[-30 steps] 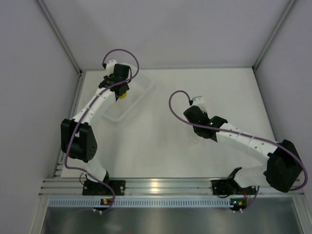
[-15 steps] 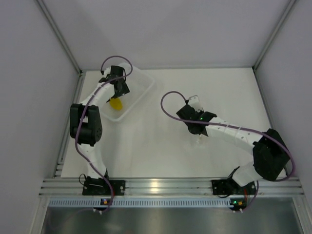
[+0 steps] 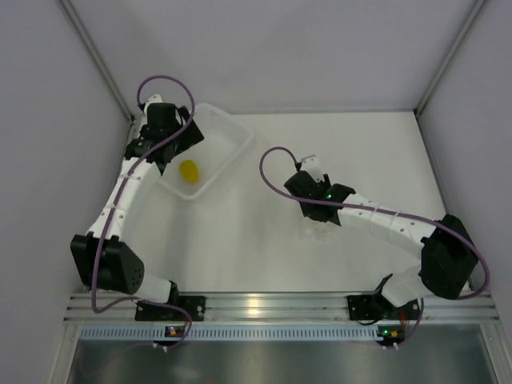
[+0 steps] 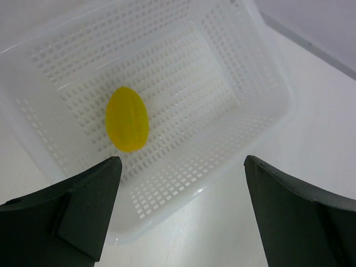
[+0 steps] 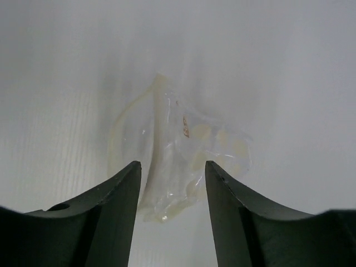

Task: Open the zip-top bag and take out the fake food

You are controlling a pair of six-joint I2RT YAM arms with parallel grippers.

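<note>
While left gripper gapes empty, right gripper hangs half-open, empty, over zip-top bag.

Fake food dropped into tray, zip-top bag released.

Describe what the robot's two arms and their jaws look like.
Both the left arm and right arm have white tubular links joined by bulky black joint housings. A purple cable loops along each. The right arm's wrist shows a small green light. The jaws are matte black, broad and wedge-shaped.
</note>
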